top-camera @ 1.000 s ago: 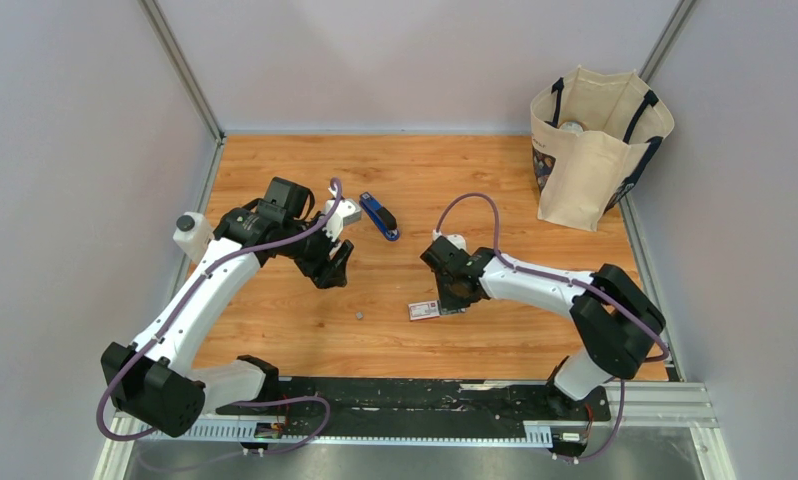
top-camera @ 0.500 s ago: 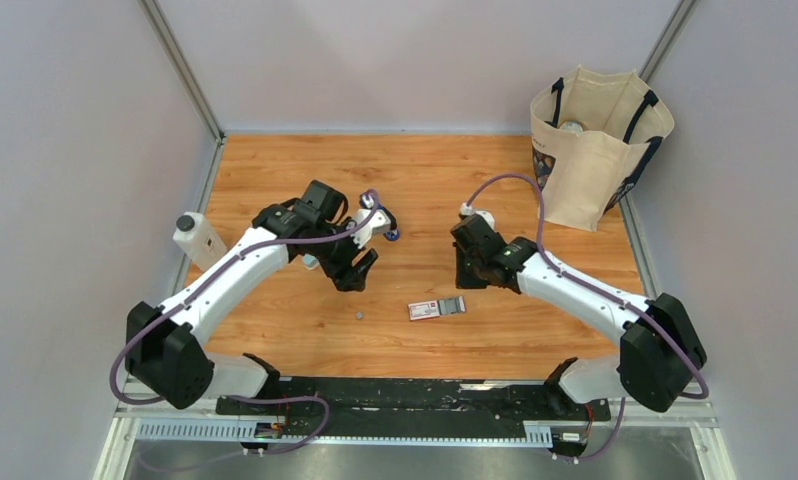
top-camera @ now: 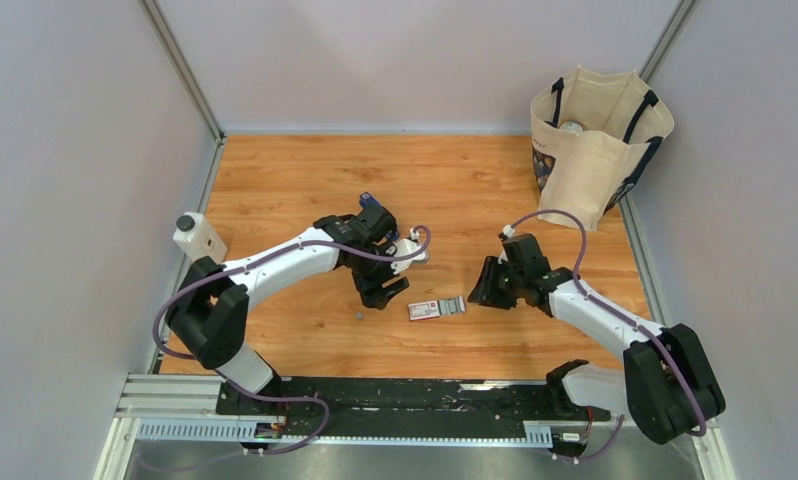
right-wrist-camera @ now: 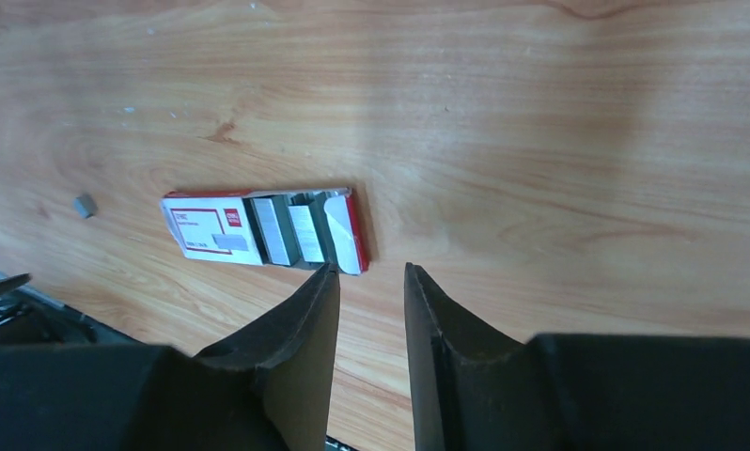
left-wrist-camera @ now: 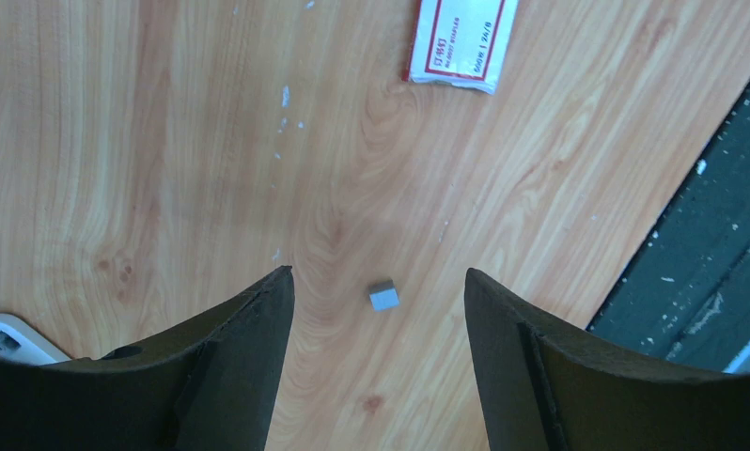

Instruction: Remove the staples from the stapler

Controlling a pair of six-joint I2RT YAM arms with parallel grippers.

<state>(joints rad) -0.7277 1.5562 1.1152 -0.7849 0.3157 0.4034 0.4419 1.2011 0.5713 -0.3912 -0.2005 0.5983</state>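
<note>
**Loose staples under the open left tool**

Staples point(left-wrist-camera: 382, 296): one small grey block flat on the table point(top-camera: 275, 170), toward the front and a little left of centre. Too small to give a long axis or a heading. Also in view from above point(top-camera: 359, 315) and from the right wrist point(right-wrist-camera: 85, 205).

Stapler point(top-camera: 367, 199) farther back on the table, mostly hidden behind the left wrist. Only a blue end showing, so long axis and heading not to be told.

Left tool point(left-wrist-camera: 378, 275) directly over the staples, pointing down, wide open and holding nothing. Grey block framed between the two dark fingers point(left-wrist-camera: 249, 357), touching neither. Left arm point(top-camera: 275, 262) folded at the near left, forearm running toward the middle, wrist bent to bring the tool point(top-camera: 383, 296) down over the wood.

Box point(top-camera: 437, 307), red and white, just right of the staples, lying flat with its long axis across the table. Grey tray drawn out at the end facing the right tool point(right-wrist-camera: 263, 230).

Right tool point(right-wrist-camera: 369, 277) low beside that open end, fingers a little apart, bare wood between them, gripping nothing. Right arm point(top-camera: 605, 315) reaching in from the near right corner, tool point(top-camera: 482, 290) aimed at the box.

Bag point(top-camera: 595, 150) upright at the far right corner. White bottle point(top-camera: 197, 237) off the left edge of the table.
</note>
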